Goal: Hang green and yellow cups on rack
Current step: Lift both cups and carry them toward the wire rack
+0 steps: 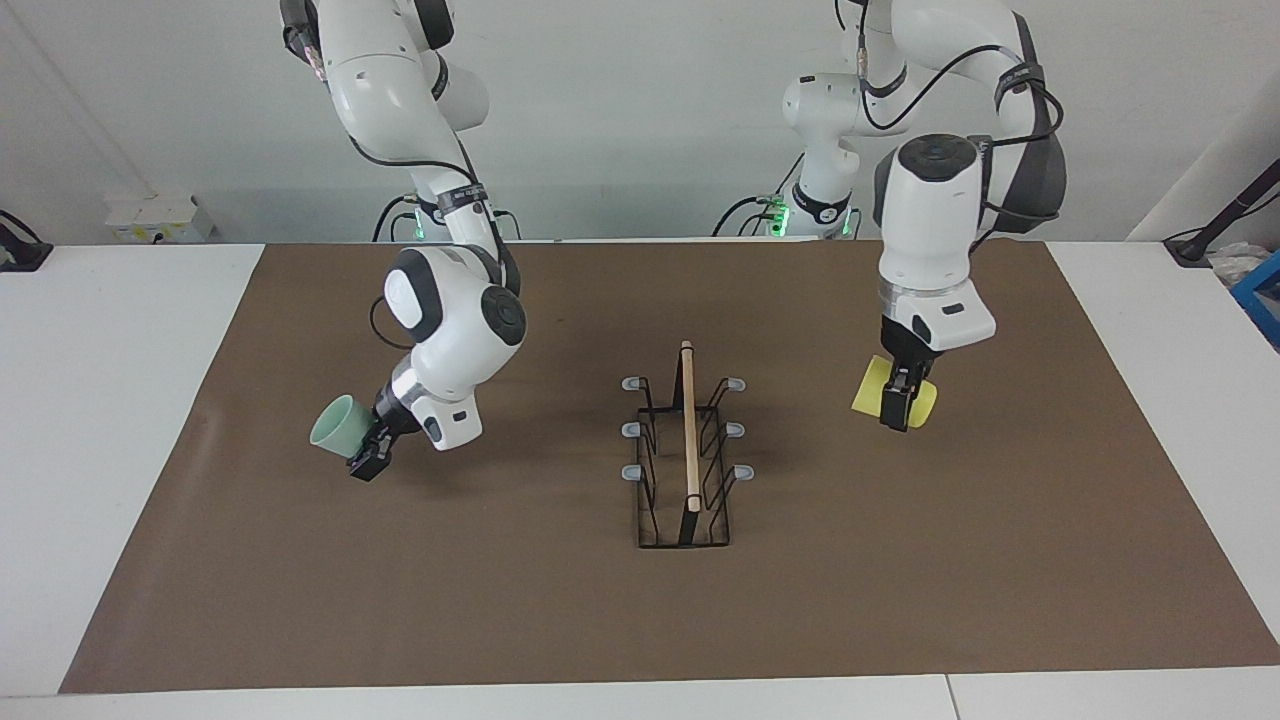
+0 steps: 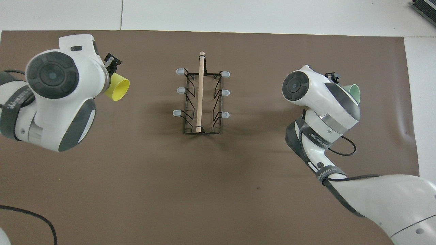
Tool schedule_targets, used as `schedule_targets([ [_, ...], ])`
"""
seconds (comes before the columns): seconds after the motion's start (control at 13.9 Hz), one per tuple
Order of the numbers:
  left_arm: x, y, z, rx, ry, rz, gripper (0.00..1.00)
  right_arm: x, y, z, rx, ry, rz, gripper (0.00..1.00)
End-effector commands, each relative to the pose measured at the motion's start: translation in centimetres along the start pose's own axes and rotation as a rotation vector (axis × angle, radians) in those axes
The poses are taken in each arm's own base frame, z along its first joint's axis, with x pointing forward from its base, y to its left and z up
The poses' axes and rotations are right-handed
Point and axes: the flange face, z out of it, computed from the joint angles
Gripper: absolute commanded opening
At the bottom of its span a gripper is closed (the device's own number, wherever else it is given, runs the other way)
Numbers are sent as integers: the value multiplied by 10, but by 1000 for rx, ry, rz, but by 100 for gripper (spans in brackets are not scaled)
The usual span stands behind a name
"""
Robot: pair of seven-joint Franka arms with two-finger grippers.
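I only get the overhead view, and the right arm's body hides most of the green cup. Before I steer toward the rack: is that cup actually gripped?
Observer: Yes. The facing view shows the right end effector shut on the green cup, which is tipped sideways with its mouth pointing away from the rack.
Operator: And the yellow cup? I see only its mouth.
Observer: The left end effector points down at a slight tilt and is shut across the cup's side wall; the cup lies sideways.
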Motion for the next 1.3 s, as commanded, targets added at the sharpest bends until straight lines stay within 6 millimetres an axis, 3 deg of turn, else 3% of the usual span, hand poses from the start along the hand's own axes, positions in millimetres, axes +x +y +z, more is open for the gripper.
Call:
schedule_targets([
  [0.0, -33, -4, -8, -61, 126, 30, 0, -19, 17, -24, 64, 165, 95, 21],
  [0.36, -114, -8, -24, -164, 318, 92, 0, -15, 25, -49, 164, 495, 274, 22],
  [0.5, -144, -10, -25, -209, 365, 134, 0, -3, 29, -62, 200, 674, 359, 22],
  [0.72, -179, -11, -26, -256, 421, 174, 0, 4, 31, -85, 254, 848, 446, 22],
  [0.79, -191, -14, -24, -263, 415, 181, 0, 0, 28, -104, 261, 894, 456, 22],
  [1.01, -204, -14, -22, -272, 399, 204, 0, -27, 25, -148, 296, 1051, 511, 22],
  [1.23, -211, -13, -20, -284, 399, 227, 0, -44, 16, -176, 323, 1274, 470, 22],
])
